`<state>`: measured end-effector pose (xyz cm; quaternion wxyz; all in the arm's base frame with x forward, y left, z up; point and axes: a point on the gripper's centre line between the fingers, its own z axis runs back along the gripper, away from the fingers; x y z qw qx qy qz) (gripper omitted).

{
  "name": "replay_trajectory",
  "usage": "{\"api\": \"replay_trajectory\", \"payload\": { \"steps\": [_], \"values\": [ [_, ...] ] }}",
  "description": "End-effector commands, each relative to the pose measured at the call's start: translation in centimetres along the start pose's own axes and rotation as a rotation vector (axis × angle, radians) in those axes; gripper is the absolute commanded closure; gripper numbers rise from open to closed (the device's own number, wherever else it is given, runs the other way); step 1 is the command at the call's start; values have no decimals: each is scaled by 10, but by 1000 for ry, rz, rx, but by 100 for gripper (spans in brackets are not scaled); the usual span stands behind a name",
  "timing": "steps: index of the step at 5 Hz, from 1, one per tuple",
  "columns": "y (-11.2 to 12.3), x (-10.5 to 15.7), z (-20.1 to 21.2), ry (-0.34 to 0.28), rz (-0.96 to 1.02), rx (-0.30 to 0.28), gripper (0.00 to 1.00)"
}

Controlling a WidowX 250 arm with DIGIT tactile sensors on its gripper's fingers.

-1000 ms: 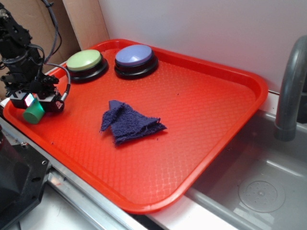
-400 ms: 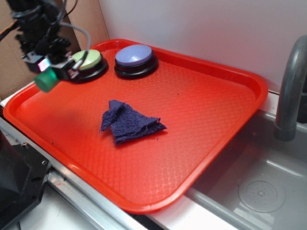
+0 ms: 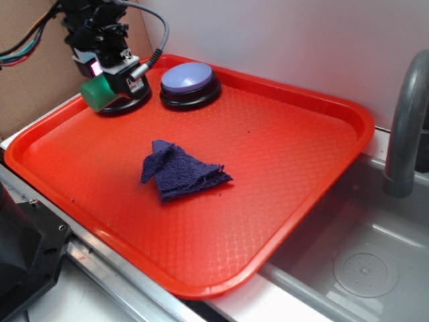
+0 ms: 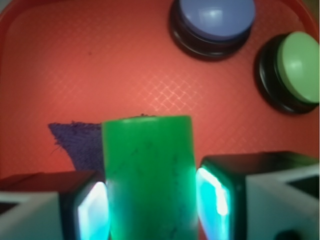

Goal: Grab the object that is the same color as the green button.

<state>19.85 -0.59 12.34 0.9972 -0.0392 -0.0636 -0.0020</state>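
- Exterior view: one red plastic tray lies beside a grey sink basin, with one grey faucet pipe rising at the right edge.
- Two round push buttons with black bases sit at the tray's far left corner. One has a blue-lavender dome; the green button beside it is mostly hidden here behind the arm, only its black base showing.
- One crumpled dark blue terry cloth lies near the middle of the tray, well apart from both buttons.
- One gripper hangs above the tray's far left corner, in front of the green button. Its fingers are closed around one green cylinder, which is lifted clear of the tray surface.
- Wrist view: the green cylinder stands upright between two glowing teal pads, both pressed against its sides.
- Below it, the same view shows the pale green dome at the right edge, the blue-lavender dome just beside it, and a corner of the cloth at the left.
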Motion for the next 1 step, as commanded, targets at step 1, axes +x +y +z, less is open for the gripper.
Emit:
{"api": "replay_trajectory", "payload": {
  "steps": [1],
  "values": [
    [-11, 2, 19, -18, -108, -37, 100]
  ]
}}
